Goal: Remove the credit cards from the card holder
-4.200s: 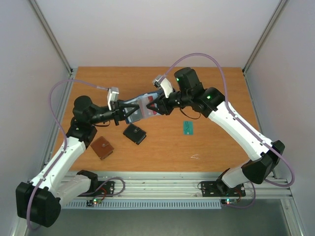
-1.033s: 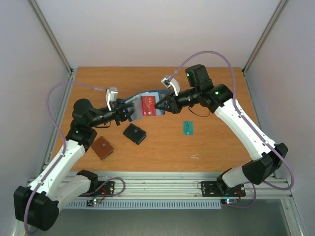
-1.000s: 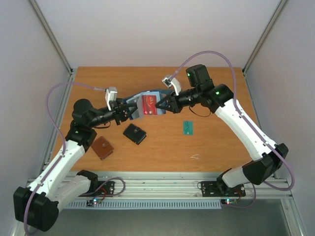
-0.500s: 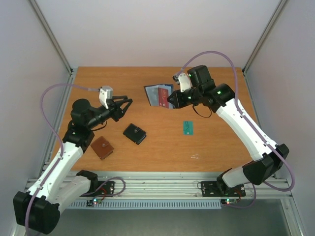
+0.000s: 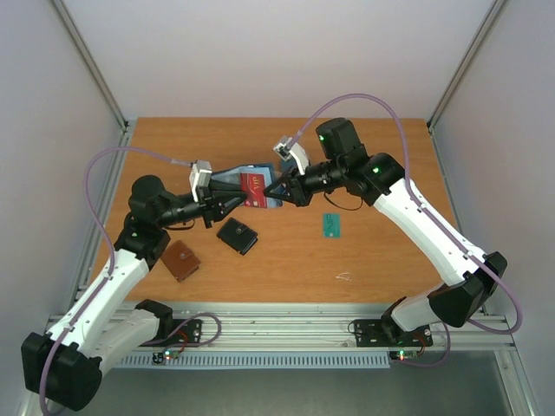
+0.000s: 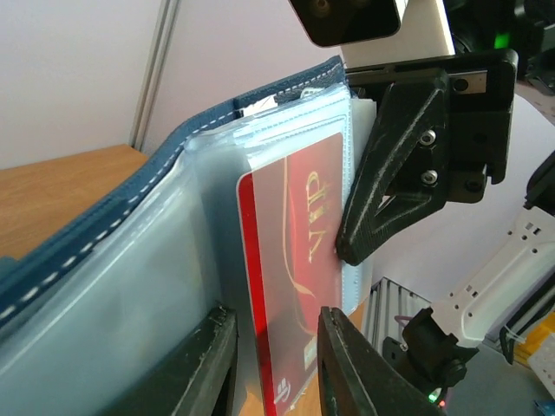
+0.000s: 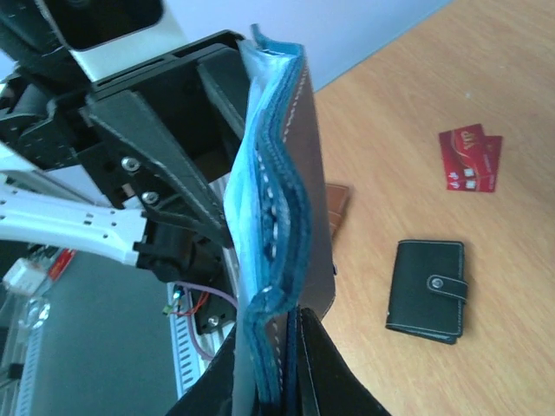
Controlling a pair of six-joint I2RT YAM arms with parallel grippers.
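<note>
The navy card holder (image 5: 227, 179) hangs open in the air between both grippers. My right gripper (image 5: 276, 192) is shut on its edge; in the right wrist view (image 7: 276, 364) the fold (image 7: 282, 173) stands pinched between the fingers. A red card (image 5: 256, 187) sits in a clear pocket. In the left wrist view the red card (image 6: 290, 260) lies between the fingers of my left gripper (image 6: 277, 364), which straddle its lower edge with a gap. The teal-green card (image 5: 331, 225) lies on the table. The black card is out of view.
A black snap wallet (image 5: 237, 236) and a brown wallet (image 5: 179, 260) lie on the table under the left arm. In the right wrist view, two overlapping red cards (image 7: 468, 160) lie on the table beyond the black wallet (image 7: 429, 290).
Half a second ago my left gripper was open and well left of the holder. The right gripper has brought the holder to the left, and the left gripper now reaches around the red card.
</note>
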